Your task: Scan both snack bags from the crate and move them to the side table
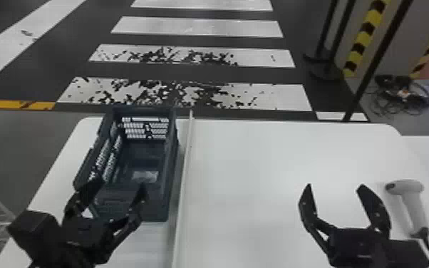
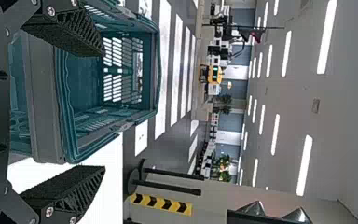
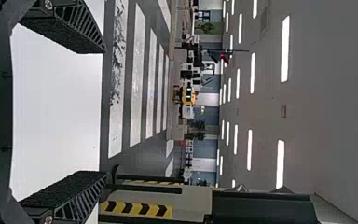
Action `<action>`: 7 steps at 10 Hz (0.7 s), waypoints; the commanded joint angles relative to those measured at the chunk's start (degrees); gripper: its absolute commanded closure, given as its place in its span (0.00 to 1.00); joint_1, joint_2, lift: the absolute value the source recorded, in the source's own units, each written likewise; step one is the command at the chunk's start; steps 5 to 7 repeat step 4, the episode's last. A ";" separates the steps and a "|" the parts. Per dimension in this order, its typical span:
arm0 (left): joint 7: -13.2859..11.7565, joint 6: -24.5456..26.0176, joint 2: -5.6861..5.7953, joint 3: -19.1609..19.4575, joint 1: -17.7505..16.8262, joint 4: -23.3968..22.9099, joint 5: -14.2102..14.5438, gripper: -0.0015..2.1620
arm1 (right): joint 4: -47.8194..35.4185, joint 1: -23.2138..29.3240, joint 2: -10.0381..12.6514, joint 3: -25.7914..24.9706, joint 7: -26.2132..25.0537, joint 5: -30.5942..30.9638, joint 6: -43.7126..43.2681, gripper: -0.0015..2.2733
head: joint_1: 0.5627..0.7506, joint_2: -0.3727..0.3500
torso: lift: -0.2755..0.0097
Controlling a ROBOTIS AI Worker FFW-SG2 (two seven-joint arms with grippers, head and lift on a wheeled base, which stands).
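Operator: State the light source.
Technician: Overhead. The wrist views show rows of ceiling light strips [image 2: 305, 165], rendered solid white against a grey ceiling [image 2: 345, 116].
Operator: Exposure level, head view?
Technician: Bright over the tabletop [image 1: 260, 153], with a soft, diffuse sheen. The floor [image 1: 189, 41] reads dark; its painted stripes [image 1: 196, 26] read pale.
Operator: Exposure level, wrist views?
Technician: High contrast. The tabletop areas clip to a flat white, surface detail lost.
Operator: Shading?
Technician: In the head view the crate [image 1: 173, 160] is dim inside. In the left wrist view its interior reads brighter, with light passing through the slotted end.
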 commanded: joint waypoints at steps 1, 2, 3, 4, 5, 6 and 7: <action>0.00 0.03 0.01 -0.09 0.00 -0.01 0.00 0.07 | -0.34 0.34 0.00 0.01 0.00 0.07 0.00 0.03 | 0.70 0.51 | 0.62; 0.08 0.03 0.01 -0.09 -0.08 -0.01 0.09 0.07 | -0.34 0.34 0.08 0.01 0.00 0.07 0.00 0.03 | 0.70 0.51 | 0.62; 0.08 0.03 0.10 -0.09 -0.17 -0.01 0.09 0.07 | -0.34 0.34 0.08 -0.08 0.00 0.07 0.00 0.03 | 0.70 0.51 | 0.62; 0.08 0.03 0.19 -0.09 -0.26 0.08 0.26 0.07 | -0.34 0.51 0.17 0.01 0.00 0.16 0.00 0.03 | 0.70 0.51 | 0.62; 0.08 0.03 0.19 -0.09 -0.26 0.08 0.26 0.07 | -0.34 0.51 0.17 0.01 0.00 0.16 0.00 0.03 | 0.70 0.51 | 0.62; 0.08 0.03 0.19 -0.09 -0.26 0.08 0.26 0.07 | -0.34 0.51 0.17 0.01 0.00 0.16 0.00 0.03 | 0.70 0.51 | 0.62; 0.08 0.03 0.19 -0.09 -0.26 0.08 0.26 0.07 | -0.34 0.51 0.17 0.01 0.00 0.16 0.00 0.03 | 0.70 0.51 | 0.62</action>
